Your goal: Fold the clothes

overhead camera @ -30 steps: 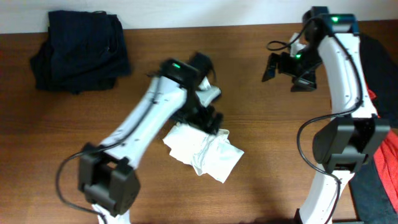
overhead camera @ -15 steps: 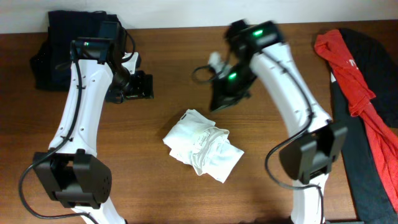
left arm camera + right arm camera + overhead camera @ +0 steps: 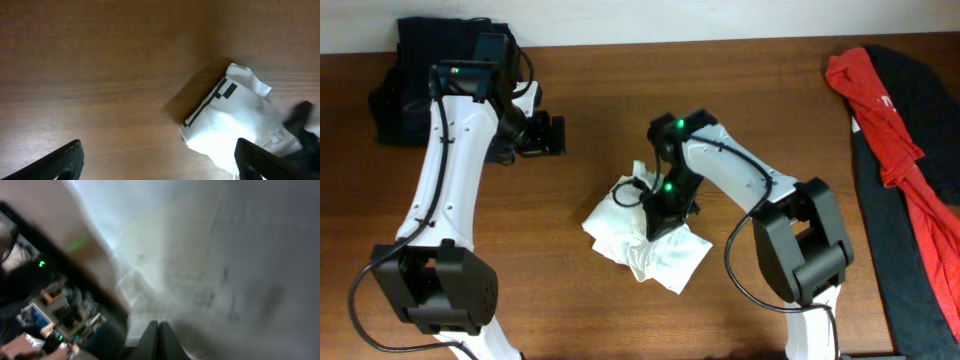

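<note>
Beside the navy pile [image 3: 445, 80] at ten o'clock, the left claw [image 3: 552, 135] has withdrawn, wide open and empty. The right claw [image 3: 655, 228] has swung over the crumpled white T-shirt [image 3: 672, 256] at the centre of the tabletop [image 3: 770, 110] and closed. Whether it pinches cloth is unclear, but refolding probably starts here.

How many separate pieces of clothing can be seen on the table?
4: white crumpled T-shirt centre, navy folded cloth top-left, red garment over black garment right; others may hide beneath.

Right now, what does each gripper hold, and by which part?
Nothing visibly: left gripper open over the wooden table; right gripper, shut, is still moving above the middle of the crumpled white T-shirt.
</note>
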Available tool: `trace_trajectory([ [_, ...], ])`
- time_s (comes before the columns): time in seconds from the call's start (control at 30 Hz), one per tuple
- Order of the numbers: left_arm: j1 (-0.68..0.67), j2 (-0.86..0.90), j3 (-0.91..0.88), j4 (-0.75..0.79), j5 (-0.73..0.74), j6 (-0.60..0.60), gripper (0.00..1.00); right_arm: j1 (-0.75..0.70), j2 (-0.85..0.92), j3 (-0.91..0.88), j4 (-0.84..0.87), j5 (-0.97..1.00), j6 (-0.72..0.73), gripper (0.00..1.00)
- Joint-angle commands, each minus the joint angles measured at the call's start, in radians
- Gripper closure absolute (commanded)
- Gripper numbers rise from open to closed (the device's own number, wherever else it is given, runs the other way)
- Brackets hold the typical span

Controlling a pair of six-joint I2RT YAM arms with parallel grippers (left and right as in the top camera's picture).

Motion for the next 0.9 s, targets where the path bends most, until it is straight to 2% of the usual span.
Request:
trace_trajectory([
  [0.0, 0.006, -0.009, 0.002, -0.012, -0.019, -0.005, 0.04, -0.014, -0.023, -0.155, 0.103, -0.011, -0.01, 0.96],
  [0.13, 0.027, -0.009, 0.002, -0.027, -0.063, -0.005, 0.03, -0.087, -0.023, -0.301, 0.122, 0.056, -0.009, 0.96],
  [0.23, 0.03, -0.009, 0.002, -0.025, -0.067, -0.005, 0.03, -0.163, -0.028, -0.297, 0.044, 0.097, -0.009, 0.96],
  [0.47, 0.028, -0.009, 0.002, -0.016, -0.04, -0.005, 0.03, -0.257, -0.121, -0.117, -0.114, 0.1, -0.008, 0.96],
  [0.6, 0.026, -0.003, -0.002, -0.017, 0.107, 0.023, 0.01, -0.279, -0.158, 0.053, -0.164, 0.156, 0.079, 0.92],
  [0.67, 0.024, 0.0, -0.03, -0.015, 0.23, 0.102, 0.01, -0.304, -0.158, 0.13, -0.186, 0.211, 0.113, 0.71],
  [0.73, 0.019, 0.0, -0.093, -0.007, 0.302, 0.143, 0.01, -0.349, -0.158, 0.195, -0.19, 0.26, 0.154, 0.22],
  [0.77, 0.015, 0.0, -0.134, 0.004, 0.331, 0.167, 0.01, -0.381, -0.158, 0.224, -0.19, 0.26, 0.169, 0.09],
  [0.87, 0.002, 0.0, -0.265, 0.07, 0.46, 0.289, 0.01, -0.48, -0.158, 0.286, -0.196, 0.248, 0.2, 0.06],
])
